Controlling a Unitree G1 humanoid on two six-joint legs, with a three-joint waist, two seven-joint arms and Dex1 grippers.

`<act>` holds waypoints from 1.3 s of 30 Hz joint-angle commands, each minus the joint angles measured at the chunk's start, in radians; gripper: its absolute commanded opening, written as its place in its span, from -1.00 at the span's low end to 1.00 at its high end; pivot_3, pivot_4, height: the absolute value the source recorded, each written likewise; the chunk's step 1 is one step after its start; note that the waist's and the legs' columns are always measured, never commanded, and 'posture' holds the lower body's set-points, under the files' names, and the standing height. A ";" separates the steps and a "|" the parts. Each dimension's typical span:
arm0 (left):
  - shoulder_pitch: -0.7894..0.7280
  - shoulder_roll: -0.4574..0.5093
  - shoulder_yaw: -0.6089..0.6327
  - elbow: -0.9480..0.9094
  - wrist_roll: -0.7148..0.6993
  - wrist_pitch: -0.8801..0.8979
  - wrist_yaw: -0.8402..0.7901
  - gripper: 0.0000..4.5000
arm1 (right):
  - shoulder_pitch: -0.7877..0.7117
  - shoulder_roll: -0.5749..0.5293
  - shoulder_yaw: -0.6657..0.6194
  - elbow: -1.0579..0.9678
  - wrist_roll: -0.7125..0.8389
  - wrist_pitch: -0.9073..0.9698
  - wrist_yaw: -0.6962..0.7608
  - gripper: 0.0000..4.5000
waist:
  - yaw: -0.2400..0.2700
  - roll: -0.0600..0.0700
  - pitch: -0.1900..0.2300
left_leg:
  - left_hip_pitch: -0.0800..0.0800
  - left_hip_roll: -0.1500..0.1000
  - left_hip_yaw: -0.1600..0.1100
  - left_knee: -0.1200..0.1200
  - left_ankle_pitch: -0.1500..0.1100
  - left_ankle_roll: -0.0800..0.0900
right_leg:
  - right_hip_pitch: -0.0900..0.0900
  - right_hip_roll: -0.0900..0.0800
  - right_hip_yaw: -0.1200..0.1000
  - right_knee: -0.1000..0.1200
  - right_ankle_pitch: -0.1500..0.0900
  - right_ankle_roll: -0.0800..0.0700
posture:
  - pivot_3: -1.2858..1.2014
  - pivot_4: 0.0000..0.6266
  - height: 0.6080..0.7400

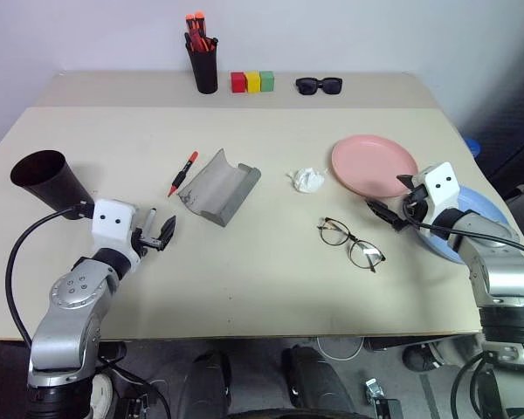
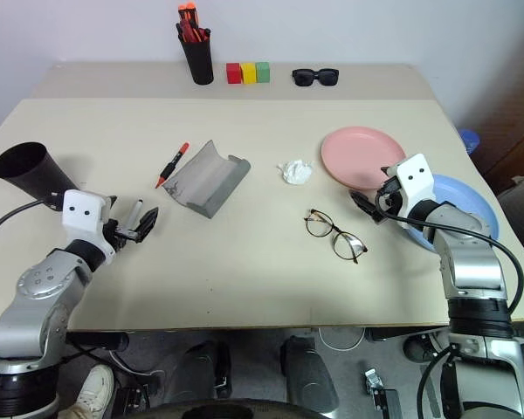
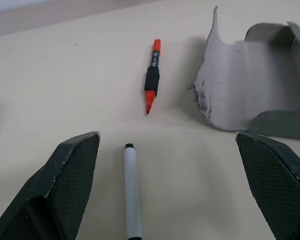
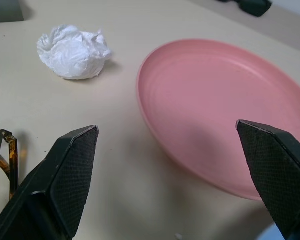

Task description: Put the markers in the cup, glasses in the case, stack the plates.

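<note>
Left gripper [image 1: 162,234] is spread wide with nothing in it, sitting at the lower left of the head view. From where I'm driving, the black and white marker [image 3: 132,192] lies flat on the table [image 1: 271,288] right between its fingers in the wrist view. Black cup [image 1: 48,179] stands upright at the far left, just behind that arm. Up and right of the gripper is the red marker [image 1: 182,173], and just beside that the grey case [image 1: 218,186], lying open. Glasses [image 1: 350,243] sit right of center. Right gripper [image 1: 393,202] is also wide open and empty, hanging over the near rim of the pink plate [image 1: 373,165], with the light blue plate [image 1: 482,212] under its arm at the right edge.
</note>
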 commanded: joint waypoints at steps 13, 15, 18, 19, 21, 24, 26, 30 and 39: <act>-0.062 -0.048 -0.062 -0.066 -0.009 0.023 0.052 0.99 | -0.109 0.044 0.045 0.048 -0.015 -0.074 -0.020 1.00 | 0.003 0.000 0.000 | 0.000 0.000 0.000 0.001 0.000 0.000 | 0.001 0.000 0.000 0.000 0.000 0.001 | 0.03 -0.52 0.73; -0.077 -0.054 -0.073 -0.069 -0.016 0.029 0.054 0.99 | -0.108 0.057 0.051 0.027 -0.016 -0.069 -0.034 1.00 | 0.002 0.000 0.000 | 0.000 0.000 0.000 0.001 0.000 0.000 | 0.001 0.000 0.000 0.000 0.001 0.001 | 0.03 -0.52 0.73; -0.101 -0.058 -0.085 -0.051 -0.016 0.031 0.055 0.99 | -0.105 0.085 0.062 -0.019 -0.008 -0.056 -0.058 1.00 | -0.001 0.000 0.000 | 0.000 0.000 -0.001 0.001 0.000 0.000 | 0.001 0.001 0.000 0.001 0.001 0.001 | 0.03 -0.52 0.73; -0.112 -0.065 -0.087 -0.042 -0.020 0.035 0.056 0.99 | -0.102 0.097 0.065 -0.039 -0.004 -0.050 -0.066 1.00 | 0.000 0.000 0.000 | 0.000 0.000 -0.001 0.001 0.000 0.000 | 0.001 0.001 0.000 0.001 0.001 0.001 | 0.03 -0.52 0.73; -0.127 -0.073 -0.082 -0.026 -0.020 0.032 0.062 0.99 | -0.091 0.122 0.076 -0.083 0.001 -0.032 -0.081 1.00 | 0.001 0.000 0.000 | 0.000 0.000 -0.001 0.001 0.000 0.000 | 0.001 0.001 0.000 0.001 0.001 0.001 | 0.03 -0.52 0.73; -0.143 -0.092 -0.047 0.000 -0.023 0.016 0.082 0.99 | -0.076 0.162 0.099 -0.137 -0.001 -0.009 -0.102 1.00 | 0.002 0.000 0.000 | 0.000 0.000 -0.001 0.001 0.000 0.000 | 0.001 0.001 0.000 0.001 0.001 0.001 | 0.03 -0.52 0.73; -0.133 -0.083 -0.048 0.017 0.003 0.019 0.096 0.99 | -0.069 0.196 0.120 -0.166 0.001 0.008 -0.117 1.00 | 0.001 0.000 0.000 | 0.000 0.000 -0.001 0.001 0.000 0.000 | 0.001 0.001 0.000 0.001 0.001 0.001 | 0.03 -0.52 0.73; -0.143 -0.079 -0.041 0.031 0.046 0.082 0.163 0.99 | -0.063 0.230 0.155 -0.237 0.009 0.050 -0.121 1.00 | 0.001 0.000 0.000 | 0.000 0.000 -0.001 0.001 0.000 0.000 | 0.001 0.001 0.000 0.002 0.001 0.001 | 0.03 -0.52 0.73; -0.238 -0.071 0.047 0.041 0.033 0.490 0.249 0.99 | -0.037 0.261 0.213 -0.335 0.022 0.112 -0.114 1.00 | 0.003 0.000 0.000 | 0.000 0.000 -0.001 0.001 0.000 0.000 | 0.001 0.001 -0.001 0.002 0.001 0.001 | 0.03 -0.52 0.73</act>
